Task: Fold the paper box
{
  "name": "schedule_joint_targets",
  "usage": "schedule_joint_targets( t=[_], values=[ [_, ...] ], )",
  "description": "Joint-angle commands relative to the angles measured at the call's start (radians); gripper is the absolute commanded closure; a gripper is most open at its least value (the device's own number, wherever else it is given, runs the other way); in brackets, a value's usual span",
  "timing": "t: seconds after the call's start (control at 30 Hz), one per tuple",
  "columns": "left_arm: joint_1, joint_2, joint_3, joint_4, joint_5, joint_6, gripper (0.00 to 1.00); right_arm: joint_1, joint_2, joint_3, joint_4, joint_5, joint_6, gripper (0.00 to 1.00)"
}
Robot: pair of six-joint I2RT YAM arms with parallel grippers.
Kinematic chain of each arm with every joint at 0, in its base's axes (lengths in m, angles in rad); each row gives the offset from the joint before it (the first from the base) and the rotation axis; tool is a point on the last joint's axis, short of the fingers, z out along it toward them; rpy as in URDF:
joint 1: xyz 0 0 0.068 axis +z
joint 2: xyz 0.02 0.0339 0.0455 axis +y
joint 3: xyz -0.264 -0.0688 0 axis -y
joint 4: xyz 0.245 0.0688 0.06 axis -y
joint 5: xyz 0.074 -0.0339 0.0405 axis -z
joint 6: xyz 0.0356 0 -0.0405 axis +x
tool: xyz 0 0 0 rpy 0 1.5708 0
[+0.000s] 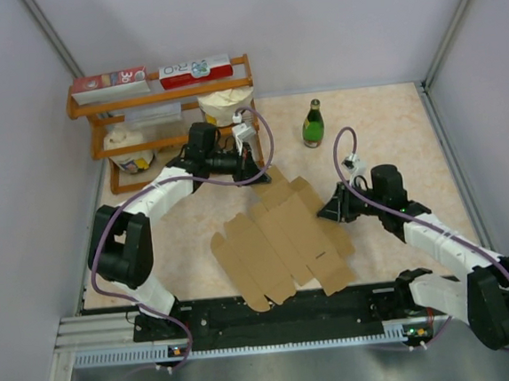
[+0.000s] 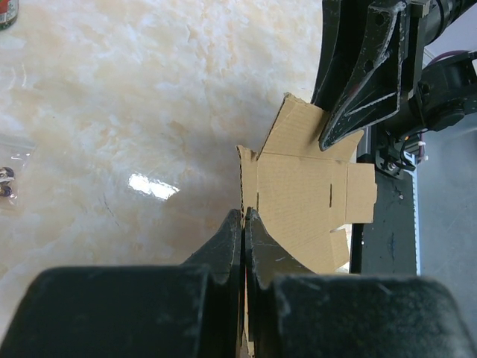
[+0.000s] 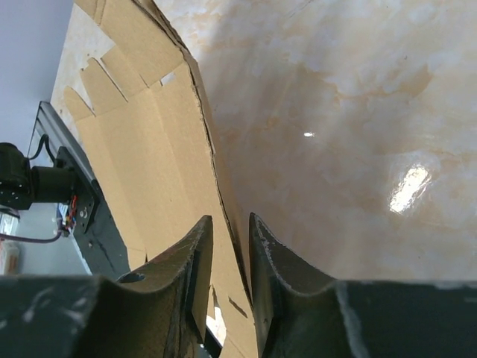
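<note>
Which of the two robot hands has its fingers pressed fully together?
The left hand: it is pinched shut on the paper box edge, while the right hand shows a gap.

Top view: bright, even, diffuse light from overhead; shadows on desk faint and soft-edged; frame sharp, slight wide-angle lean at edges. Left wrist view: white glare patch on glossy desk, left of centre; left fingers dark and soft-focus at bottom edge; paper box crisp. Right wrist view: two glare spots on desk, right half; right fingers blurred; dim shadow band beside raised paper box edge.
</note>
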Motion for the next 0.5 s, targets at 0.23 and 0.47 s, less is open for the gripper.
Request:
schedule_joint_targets(
  t=[0.23, 0.47],
  values=[
    [0.003, -0.019, 0.005, 0.043, 0.009, -0.012, 1.00, -0.007, 0.008, 0.020, -0.012, 0.023, -0.037, 0.85],
    [0.002, -0.020, -0.003, 0.049, -0.014, -0.020, 0.81, -0.006, 0.020, 0.038, -0.012, 0.006, -0.039, 1.00]
  ],
)
